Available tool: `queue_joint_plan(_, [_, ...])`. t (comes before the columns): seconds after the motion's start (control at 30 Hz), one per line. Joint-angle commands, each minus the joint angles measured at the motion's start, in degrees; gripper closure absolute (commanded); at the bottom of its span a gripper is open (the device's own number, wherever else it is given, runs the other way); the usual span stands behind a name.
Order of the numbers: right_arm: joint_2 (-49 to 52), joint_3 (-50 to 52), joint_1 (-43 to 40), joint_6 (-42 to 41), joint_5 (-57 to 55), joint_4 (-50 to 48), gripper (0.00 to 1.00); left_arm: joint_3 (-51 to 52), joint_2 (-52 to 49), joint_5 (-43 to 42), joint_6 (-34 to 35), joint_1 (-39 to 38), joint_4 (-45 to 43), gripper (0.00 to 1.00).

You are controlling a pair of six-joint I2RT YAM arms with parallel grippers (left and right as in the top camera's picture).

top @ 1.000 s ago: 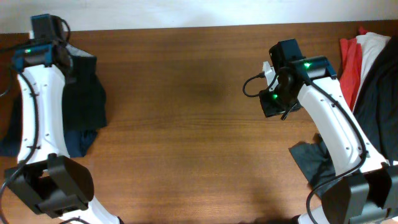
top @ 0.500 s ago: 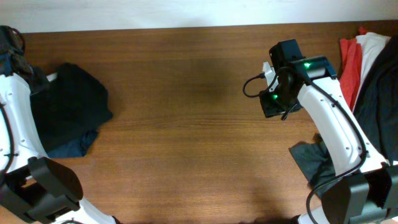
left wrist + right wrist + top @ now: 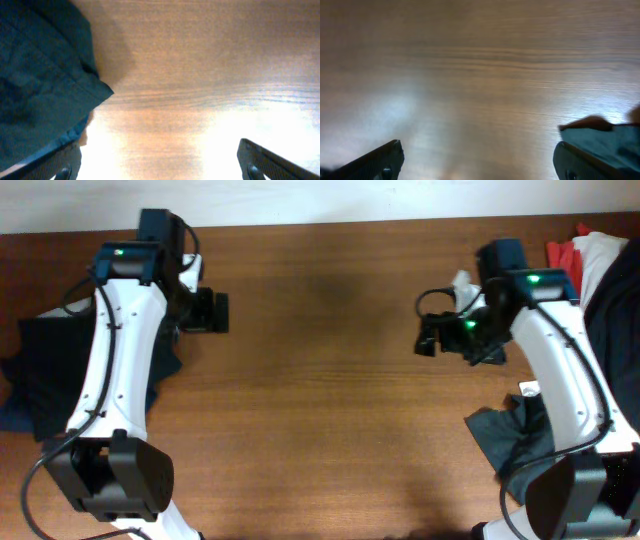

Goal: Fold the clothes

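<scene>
The left end effector [image 3: 213, 311] and the right end effector [image 3: 428, 340] are both open and empty above the bench [image 3: 320, 410]. Dark clothes [image 3: 45, 370] lie at 9 o'clock, another pile [image 3: 600, 270] at 3 o'clock.

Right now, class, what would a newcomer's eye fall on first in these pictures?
The two white arms, with the left gripper and right gripper both open above the wooden table. Next, the dark garment at the left edge and the red, white and black clothes pile in the far right corner.
</scene>
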State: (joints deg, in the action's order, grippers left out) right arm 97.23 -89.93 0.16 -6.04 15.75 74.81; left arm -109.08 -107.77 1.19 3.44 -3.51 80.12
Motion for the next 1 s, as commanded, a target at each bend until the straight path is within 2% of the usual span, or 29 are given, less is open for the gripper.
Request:
queue_joint_plan(0.0, [-0.35,-0.39,-2.12,0.26,-3.23,5.86,0.01,-0.68,1.60,-1.33,4.90,0.39,9.14,0.01])
queue_joint_plan(0.13, [-1.84,0.20,-2.08,2.62,-4.44,9.88,0.01,-0.46,2.03,-2.51,4.92,0.17,16.48,0.01])
queue_joint_plan(0.23, [-9.92,3.23,-2.08,2.58,-6.19,7.08,0.01,4.07,7.45,-2.49,5.14,-1.01,15.28,0.01])
queue_joint_plan(0.33, [-21.49,9.31,-2.08,2.58,-6.62,0.02,0.01,13.22,18.45,-2.49,5.35,-2.58,7.74,0.01])
queue_joint_plan(0.43, [-34.49,18.86,-2.08,2.60,-7.45,-8.13,0.01,27.12,35.45,-2.29,6.16,-3.26,-4.50,0.01])
queue_joint_plan(0.6, [-50.23,29.92,-2.08,2.58,-10.32,-14.21,0.01,46.77,62.90,-2.10,6.36,-3.23,-18.51,0.01])
queue_joint_plan(0.77, [-52.74,30.62,-2.08,2.58,-10.43,-12.46,0.01,53.44,78.16,-1.88,6.36,-3.26,-19.02,0.01])
queue_joint_plan(0.97, [-50.16,30.62,-2.08,2.60,-10.43,-12.46,0.01,53.48,79.47,-1.88,6.36,-3.26,-14.38,0.01])
